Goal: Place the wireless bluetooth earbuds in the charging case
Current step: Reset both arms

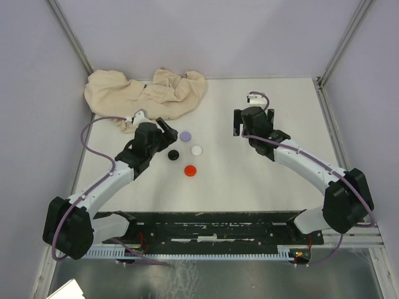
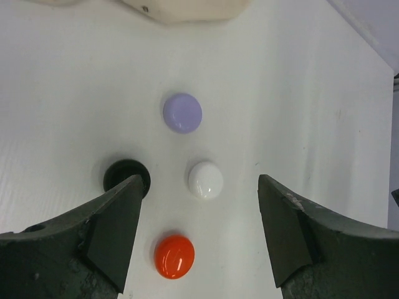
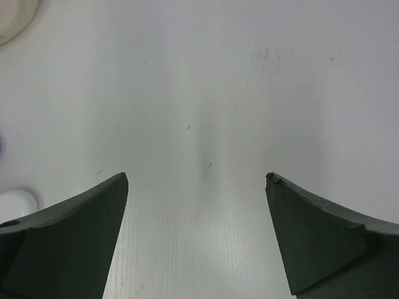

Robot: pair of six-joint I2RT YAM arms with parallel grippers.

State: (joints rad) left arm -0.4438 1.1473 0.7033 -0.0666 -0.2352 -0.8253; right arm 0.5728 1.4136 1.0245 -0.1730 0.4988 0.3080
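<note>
Four small round cases lie close together on the white table, between the two arms: the purple case farthest out, the black case and white case in front of it, and the red case nearest. No earbud can be made out. The left gripper hangs just beside them, fingers spread wide and holding nothing. The right gripper is well apart over bare table, fully spread and empty. A beige cloth lies crumpled at the far left.
</note>
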